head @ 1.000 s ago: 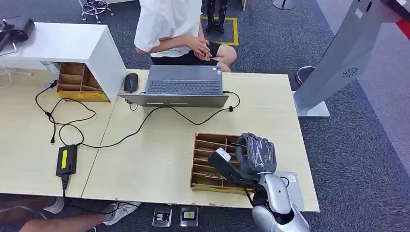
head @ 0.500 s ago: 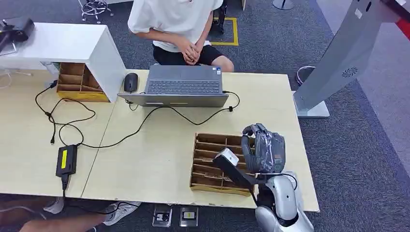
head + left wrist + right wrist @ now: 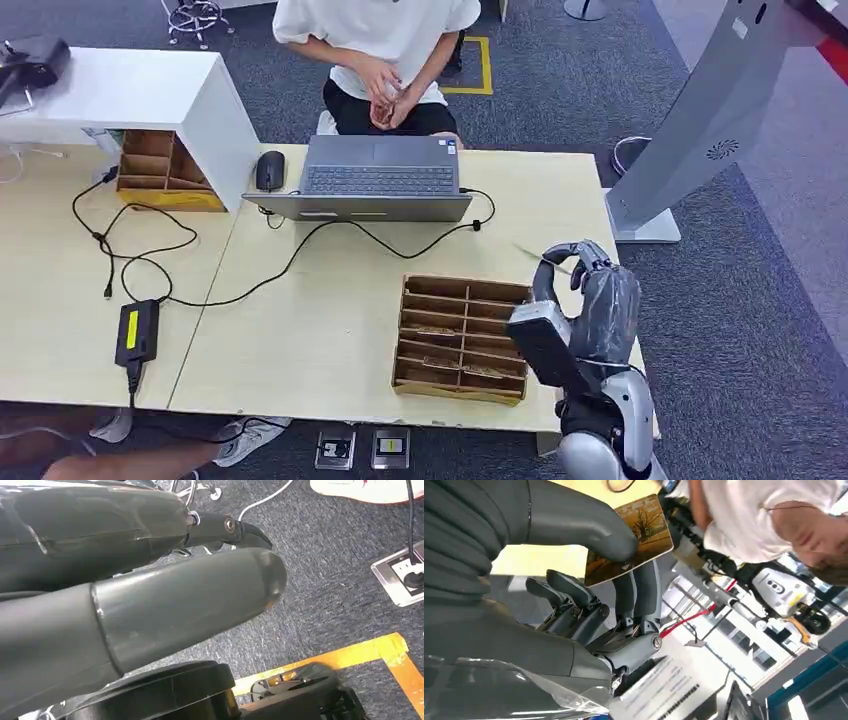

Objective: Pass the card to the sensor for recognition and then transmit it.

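- Right hand (image 3: 590,300): raised above the right edge of the surface (image 3: 330,330), just right of the wooden tray (image 3: 462,338).
- Card (image 3: 631,540): pinched between thumb and fingers (image 3: 634,592) of the right hand, clear of the tray; printed with a yellow-brown tree picture.
- Left hand (image 3: 150,595): hanging over grey carpet (image 3: 325,580); open and empty.
- Laptop (image 3: 375,180): at the far edge of the surface, with a seated person (image 3: 380,50) behind.
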`<action>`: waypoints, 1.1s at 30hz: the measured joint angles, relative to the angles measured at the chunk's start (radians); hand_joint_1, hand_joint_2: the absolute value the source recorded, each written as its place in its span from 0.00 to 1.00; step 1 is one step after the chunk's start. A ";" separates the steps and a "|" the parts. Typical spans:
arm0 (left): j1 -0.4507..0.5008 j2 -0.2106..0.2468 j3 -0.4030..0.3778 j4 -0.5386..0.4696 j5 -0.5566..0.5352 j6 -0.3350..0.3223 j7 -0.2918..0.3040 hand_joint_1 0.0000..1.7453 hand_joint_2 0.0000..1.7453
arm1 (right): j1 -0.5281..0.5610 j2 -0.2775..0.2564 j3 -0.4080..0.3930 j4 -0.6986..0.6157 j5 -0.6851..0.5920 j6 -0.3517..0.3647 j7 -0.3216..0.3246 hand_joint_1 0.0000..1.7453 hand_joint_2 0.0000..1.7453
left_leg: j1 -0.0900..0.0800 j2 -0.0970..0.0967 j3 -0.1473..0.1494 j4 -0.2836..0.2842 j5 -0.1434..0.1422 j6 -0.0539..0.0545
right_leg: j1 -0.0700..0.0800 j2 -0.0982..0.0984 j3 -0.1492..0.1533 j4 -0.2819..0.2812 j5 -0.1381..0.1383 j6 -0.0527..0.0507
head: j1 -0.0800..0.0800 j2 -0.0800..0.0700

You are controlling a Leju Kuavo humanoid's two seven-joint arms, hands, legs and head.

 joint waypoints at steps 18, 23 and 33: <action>-0.058 0.000 -0.029 0.000 -0.115 -0.057 0.062 0.00 0.00 | -0.353 0.064 0.005 0.191 -0.076 0.064 -0.073 1.00 1.00 | 0.000 0.000 0.002 0.000 0.003 -0.005 | -0.001 0.000 0.000 0.006 0.000 0.000 | 0.000 0.000; -0.070 0.000 -0.048 0.000 -0.136 -0.063 0.070 0.00 0.00 | -0.444 0.097 0.018 0.322 -0.066 0.058 -0.051 1.00 1.00 | 0.000 -0.002 0.002 0.000 0.004 -0.005 | 0.000 -0.001 0.000 0.007 0.000 0.000 | 0.000 0.000; -0.087 0.000 -0.070 0.000 -0.160 -0.066 0.088 0.00 0.00 | -0.616 0.175 0.063 0.623 -0.041 0.068 -0.033 1.00 1.00 | 0.001 -0.003 0.002 0.000 0.004 -0.005 | 0.000 -0.001 -0.001 0.008 0.000 -0.001 | 0.000 0.000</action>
